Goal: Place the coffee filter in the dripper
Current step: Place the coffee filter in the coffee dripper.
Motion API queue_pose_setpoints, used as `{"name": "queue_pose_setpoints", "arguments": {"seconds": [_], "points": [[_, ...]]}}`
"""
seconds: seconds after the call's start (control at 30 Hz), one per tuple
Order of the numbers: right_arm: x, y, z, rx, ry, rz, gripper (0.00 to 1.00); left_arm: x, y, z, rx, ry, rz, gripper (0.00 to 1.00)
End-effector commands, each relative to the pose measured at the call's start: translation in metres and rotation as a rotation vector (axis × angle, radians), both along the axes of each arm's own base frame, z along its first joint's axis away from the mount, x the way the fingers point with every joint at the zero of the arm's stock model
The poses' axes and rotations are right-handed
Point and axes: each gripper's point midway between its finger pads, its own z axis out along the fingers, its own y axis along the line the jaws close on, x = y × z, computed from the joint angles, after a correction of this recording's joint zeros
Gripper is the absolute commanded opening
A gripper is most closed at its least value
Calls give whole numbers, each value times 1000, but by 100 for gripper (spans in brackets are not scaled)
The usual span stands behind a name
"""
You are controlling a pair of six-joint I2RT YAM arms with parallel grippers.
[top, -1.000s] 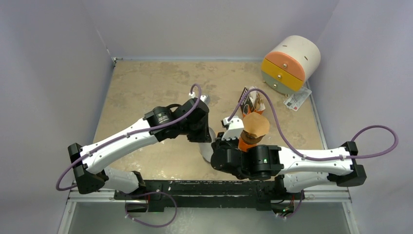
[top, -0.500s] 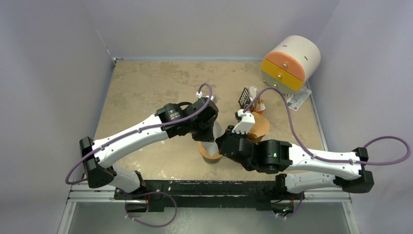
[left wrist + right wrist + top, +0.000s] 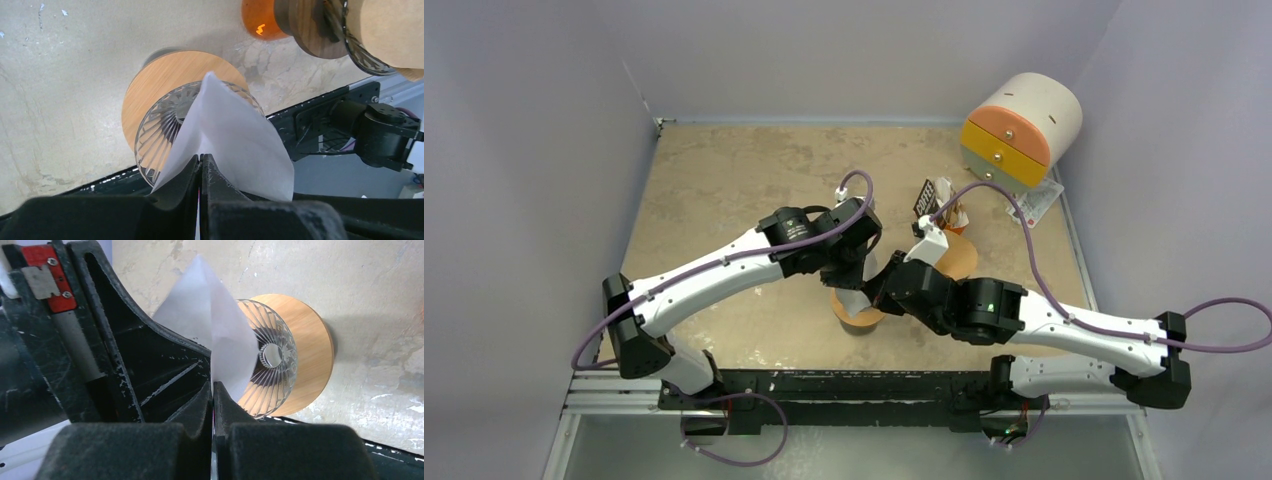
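Observation:
The dripper (image 3: 858, 320) is a ribbed glass cone (image 3: 162, 122) on a round wooden base (image 3: 165, 75), standing near the table's front edge. A white paper coffee filter (image 3: 235, 130) hangs over its mouth, held by opposite edges between the two grippers. My left gripper (image 3: 201, 157) is shut on one edge. The filter (image 3: 215, 325) covers part of the glass cone (image 3: 275, 370), and my right gripper (image 3: 213, 385) is shut on its other edge. From above, both grippers (image 3: 856, 278) (image 3: 882, 290) meet over the dripper. Whether the filter touches the glass I cannot tell.
A second dripper with a brown filter (image 3: 952, 255) stands just right of the right wrist, on an orange stand (image 3: 260, 20). A black packet (image 3: 934, 200) with white lettering stands behind it. A round drawer unit (image 3: 1021, 130) sits at the back right with a paper label (image 3: 1034, 205).
Both arms have shifted a little to the right, carrying the white filter together. The dripper, hidden a second ago, now shows below the two grippers.

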Motion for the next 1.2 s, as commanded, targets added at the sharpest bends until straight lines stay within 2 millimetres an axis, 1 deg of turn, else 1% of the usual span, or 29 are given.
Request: {"name": "queue_pose_setpoints", "arguments": {"seconds": [0.0,0.2,0.4,0.5,0.63,0.8,0.93,1.03,1.17], "points": [[-1,3,5,55,44,-26,0,4,2,6,29,-23,-12,0],[-3,4,0,67,65,-30,0,3,-1,-4,44,-1,-8,0],[-1,-2,-6,66,56,-54,0,1,-2,-15,66,26,-11,0],[-1,-2,-6,69,55,-54,0,1,-3,-22,76,36,-8,0],[-1,-3,-6,71,54,-54,0,2,-5,-26,84,42,-9,0],[0,-7,-4,73,42,-59,0,2,-4,-34,107,51,-9,7],[1,-12,-2,73,33,-67,0,3,-6,-36,109,51,-14,12],[1,-16,-2,73,26,-73,0,3,-6,-38,116,53,-18,13],[1,-16,-3,71,24,-70,0,3,-9,-40,115,59,-25,13]]}}
